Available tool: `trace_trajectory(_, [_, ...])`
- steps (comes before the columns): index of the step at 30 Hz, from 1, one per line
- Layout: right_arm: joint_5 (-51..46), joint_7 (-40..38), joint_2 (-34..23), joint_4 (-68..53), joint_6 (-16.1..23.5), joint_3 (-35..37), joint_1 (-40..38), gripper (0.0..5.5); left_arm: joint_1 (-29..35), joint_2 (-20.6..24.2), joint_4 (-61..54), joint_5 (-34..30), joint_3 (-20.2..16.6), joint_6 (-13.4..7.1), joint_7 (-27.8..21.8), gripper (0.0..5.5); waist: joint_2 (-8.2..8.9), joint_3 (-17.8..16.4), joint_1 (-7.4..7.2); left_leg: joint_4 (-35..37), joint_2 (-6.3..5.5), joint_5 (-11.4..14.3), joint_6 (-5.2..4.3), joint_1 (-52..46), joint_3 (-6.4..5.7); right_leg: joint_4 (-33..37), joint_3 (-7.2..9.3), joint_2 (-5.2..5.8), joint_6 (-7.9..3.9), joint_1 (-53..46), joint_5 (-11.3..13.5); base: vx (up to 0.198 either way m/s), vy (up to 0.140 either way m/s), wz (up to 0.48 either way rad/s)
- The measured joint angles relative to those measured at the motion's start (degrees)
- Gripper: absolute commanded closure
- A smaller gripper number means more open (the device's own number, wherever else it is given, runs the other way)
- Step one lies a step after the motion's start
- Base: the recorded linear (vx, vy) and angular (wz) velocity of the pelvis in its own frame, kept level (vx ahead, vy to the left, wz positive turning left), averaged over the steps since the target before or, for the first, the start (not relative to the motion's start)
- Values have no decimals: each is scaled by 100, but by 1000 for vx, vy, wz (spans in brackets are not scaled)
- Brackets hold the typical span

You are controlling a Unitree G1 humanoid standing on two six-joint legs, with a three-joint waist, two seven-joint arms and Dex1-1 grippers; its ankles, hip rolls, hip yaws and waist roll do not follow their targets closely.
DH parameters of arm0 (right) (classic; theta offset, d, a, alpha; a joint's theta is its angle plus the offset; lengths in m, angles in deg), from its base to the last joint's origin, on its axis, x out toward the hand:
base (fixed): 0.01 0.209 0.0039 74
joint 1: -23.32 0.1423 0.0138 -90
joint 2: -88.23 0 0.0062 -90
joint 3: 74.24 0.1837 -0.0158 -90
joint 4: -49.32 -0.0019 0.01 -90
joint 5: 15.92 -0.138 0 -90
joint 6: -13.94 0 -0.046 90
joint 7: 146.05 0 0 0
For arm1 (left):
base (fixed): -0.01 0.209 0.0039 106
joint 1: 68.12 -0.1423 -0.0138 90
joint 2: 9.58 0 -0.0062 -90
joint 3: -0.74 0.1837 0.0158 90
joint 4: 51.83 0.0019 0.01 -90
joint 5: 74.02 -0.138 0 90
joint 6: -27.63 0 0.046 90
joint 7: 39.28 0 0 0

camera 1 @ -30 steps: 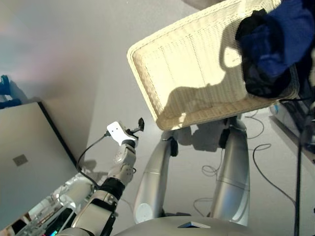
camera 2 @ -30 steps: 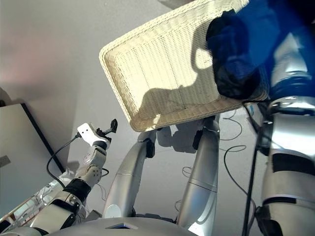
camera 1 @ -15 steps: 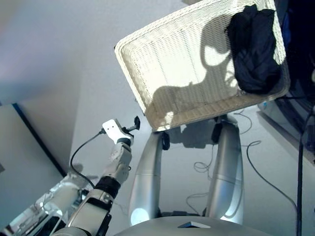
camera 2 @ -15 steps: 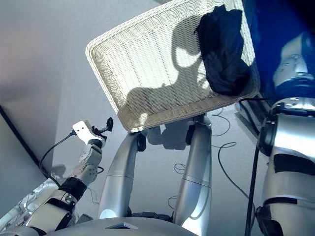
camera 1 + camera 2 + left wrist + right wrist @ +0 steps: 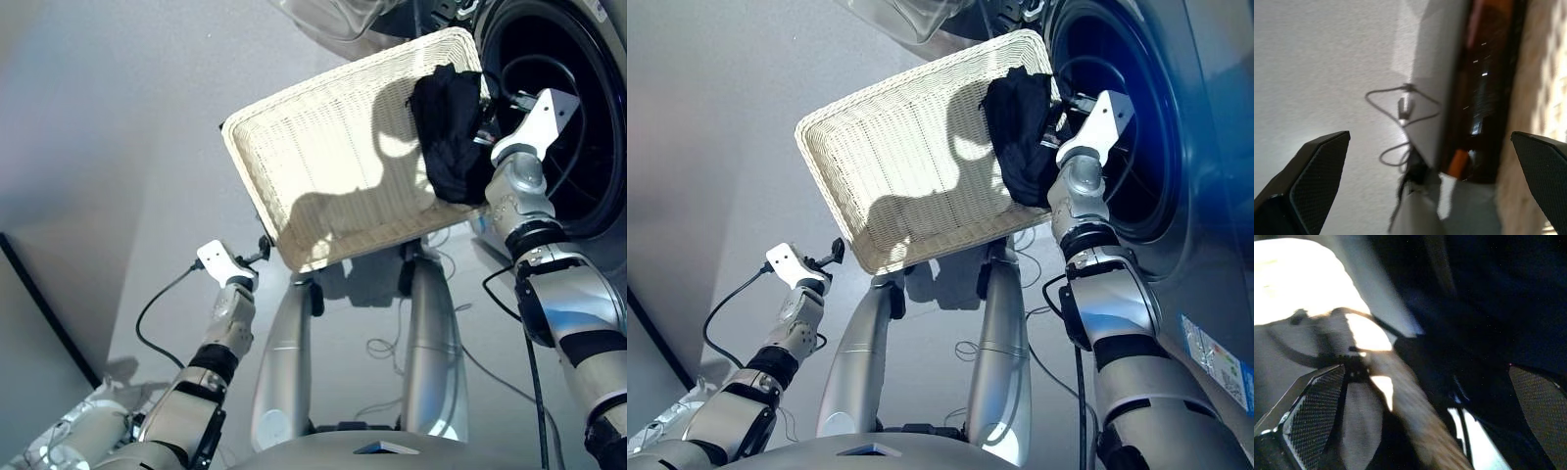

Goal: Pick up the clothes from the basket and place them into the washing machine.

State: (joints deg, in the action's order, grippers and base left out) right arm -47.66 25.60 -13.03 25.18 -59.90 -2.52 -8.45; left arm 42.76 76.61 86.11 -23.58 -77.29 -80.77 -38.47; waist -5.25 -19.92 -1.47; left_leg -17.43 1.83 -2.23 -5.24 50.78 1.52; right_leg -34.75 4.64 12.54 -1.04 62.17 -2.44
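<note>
Item count: one basket (image 5: 323,166); one black garment (image 5: 449,132) in it, possibly more bunched within the dark heap. One washing machine (image 5: 1205,147). My hands: two, left hand (image 5: 263,249) and right hand (image 5: 495,93).

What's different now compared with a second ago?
The navy blue garment that the right gripper was carrying over the basket's right end is gone from there and out of sight. The right gripper now shows at the washing machine drum hole, open. The black garment stays in the basket; the left gripper stays low, open.
</note>
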Motion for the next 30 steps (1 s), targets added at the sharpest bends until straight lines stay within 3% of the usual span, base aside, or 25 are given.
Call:
trace_trajectory(6, [233,432,434,63,-121,-227,-367,0,10,-19,229,-8,-57,-3,-54,0,187,106,11,493,15,-187,13,-318,-32,187,73,-15,4,-216,3,0,0,0])
trace_trajectory(11, [299,513,520,227,-219,-223,-456,0,63,-43,447,-112,-56,-1,-60,0,187,106,18,549,18,-227,9,-246,-111,212,131,-14,14,-170,8,0,0,0])
trace_trajectory(20, [351,390,520,547,-238,11,-460,0,224,-55,636,-111,-110,-3,-27,0,184,106,163,436,-15,-262,-26,161,-126,-13,57,2,27,292,-44,11,-2,13])
trace_trajectory(22, [352,389,494,661,-261,18,-294,0,256,-41,617,-109,-113,-10,8,0,183,105,177,352,-47,-251,-40,307,-134,-192,-22,17,49,492,-110,91,-18,140])
trace_trajectory(23, [358,386,496,754,-301,3,-198,0,267,-42,587,-107,-109,-6,25,0,182,105,184,224,-45,-208,-93,400,-141,-307,-31,15,18,583,-202,0,0,0])
trace_trajectory(24, [381,385,480,814,-343,3,-129,233,271,-40,568,-108,-76,-6,35,0,179,102,193,56,-46,-156,-117,503,-154,-441,-43,30,58,669,-239,0,0,0])
trace_trajectory(25, [392,368,474,828,-348,15,-64,500,276,-41,534,-110,-68,-2,39,0,175,100,202,-35,-40,-137,-121,573,-161,-525,-42,29,85,735,-257,0,0,0])
trace_trajectory(26, [430,357,447,831,-354,6,-21,550,279,-40,473,-110,-48,-1,69,0,169,86,206,-157,-39,-96,-158,642,-164,-620,-56,34,129,798,-288,0,0,0])
trace_trajectory(30, [452,350,359,809,-353,2,87,550,294,-49,271,-113,-39,0,128,0,46,9,222,-312,-16,-62,-178,701,-175,-754,-64,18,145,863,-349,0,0,0])
